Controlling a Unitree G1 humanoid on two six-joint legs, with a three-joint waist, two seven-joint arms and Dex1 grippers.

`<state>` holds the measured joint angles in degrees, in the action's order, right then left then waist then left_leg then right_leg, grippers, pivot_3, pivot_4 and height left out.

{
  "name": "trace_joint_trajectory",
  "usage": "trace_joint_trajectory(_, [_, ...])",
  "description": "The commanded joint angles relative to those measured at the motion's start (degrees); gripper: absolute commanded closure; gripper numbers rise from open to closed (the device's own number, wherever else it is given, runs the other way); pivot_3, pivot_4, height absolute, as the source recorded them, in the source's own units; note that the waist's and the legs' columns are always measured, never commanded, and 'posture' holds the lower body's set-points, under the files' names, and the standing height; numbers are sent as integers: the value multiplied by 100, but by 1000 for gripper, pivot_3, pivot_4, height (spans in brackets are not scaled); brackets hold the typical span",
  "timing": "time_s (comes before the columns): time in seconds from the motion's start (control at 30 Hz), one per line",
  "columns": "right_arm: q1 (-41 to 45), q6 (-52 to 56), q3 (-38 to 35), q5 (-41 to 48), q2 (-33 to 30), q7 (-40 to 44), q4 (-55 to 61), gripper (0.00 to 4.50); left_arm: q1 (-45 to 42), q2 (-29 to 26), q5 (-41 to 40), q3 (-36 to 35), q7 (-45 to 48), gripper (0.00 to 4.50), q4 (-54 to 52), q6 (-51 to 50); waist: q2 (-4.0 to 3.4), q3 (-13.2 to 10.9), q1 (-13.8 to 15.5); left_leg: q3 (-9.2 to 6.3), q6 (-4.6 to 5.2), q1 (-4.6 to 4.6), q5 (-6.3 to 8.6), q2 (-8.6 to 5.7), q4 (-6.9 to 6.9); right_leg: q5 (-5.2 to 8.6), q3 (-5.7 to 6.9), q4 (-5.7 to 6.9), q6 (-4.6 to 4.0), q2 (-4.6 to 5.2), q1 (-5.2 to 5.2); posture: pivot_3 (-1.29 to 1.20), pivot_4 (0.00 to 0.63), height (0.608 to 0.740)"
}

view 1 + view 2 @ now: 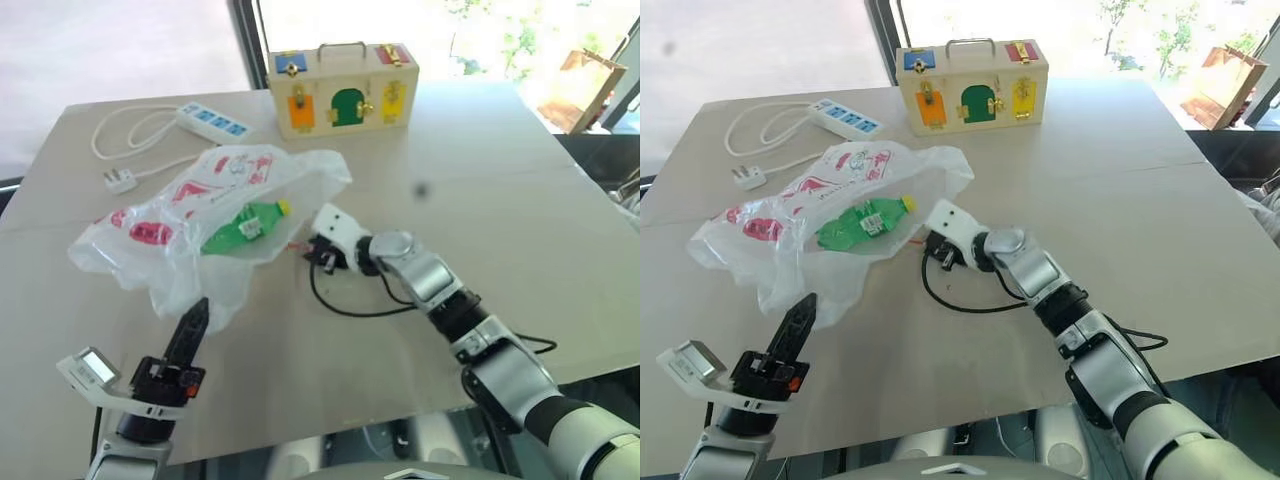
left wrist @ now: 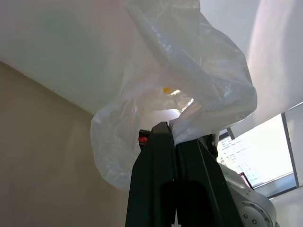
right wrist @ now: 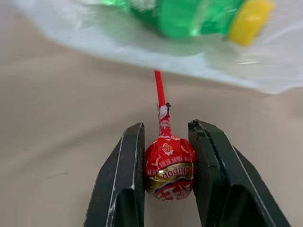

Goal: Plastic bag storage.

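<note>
fingers of the right gripper (image 3: 165,177) sit snug on both sides of a red lollipop (image 3: 169,168) just beside the plastic bag (image 1: 190,225). left gripper (image 2: 175,137) pinches the bag's near edge, fully closed. bag lies mid-table with a green bottle (image 1: 243,228) inside; thin, floppy, probably slippery film, so bunched edges or handles look like the best hold.

Green bottle (image 1: 243,226) veiled by the plastic bag (image 1: 180,235), its label unreadable, bag's red print too small to read, lollipop (image 3: 169,166) stick's far end under the bag's edge, paper bag (image 1: 588,88) near the frame's right edge.
</note>
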<state>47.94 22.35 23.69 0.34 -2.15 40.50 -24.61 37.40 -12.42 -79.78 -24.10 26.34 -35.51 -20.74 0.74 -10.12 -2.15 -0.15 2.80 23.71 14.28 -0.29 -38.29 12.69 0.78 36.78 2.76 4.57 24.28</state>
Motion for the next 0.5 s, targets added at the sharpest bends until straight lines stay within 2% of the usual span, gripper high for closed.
trace_joint_trajectory(0.03, [418,38,-281,123,-234,311,425,3684,68,25,38,-54,77,4500,-102,53,-1,-2,-1,0,0,0,0,0,0,0,0,0,0,0,1,0,150,740])
trace_joint_trajectory(0.2, [528,39,-157,-25,-839,828,708,3684,72,32,25,-90,70,4500,-129,46,1,0,22,-1,0,2,0,-1,0,0,2,-3,0,1,-1,0,150,740])
trace_joint_trajectory(0.3, [543,135,-139,-10,-938,957,880,3684,73,25,24,-102,76,4500,-118,43,1,-1,5,1,0,2,0,-1,0,0,1,-3,0,1,0,0,150,740])
trace_joint_trajectory(0.5, [772,120,-144,69,29,527,595,3684,50,-60,1,-35,122,4500,-155,-47,-1,-2,-37,5,0,-1,0,15,4,-1,-5,2,-2,-15,5,0,150,740])
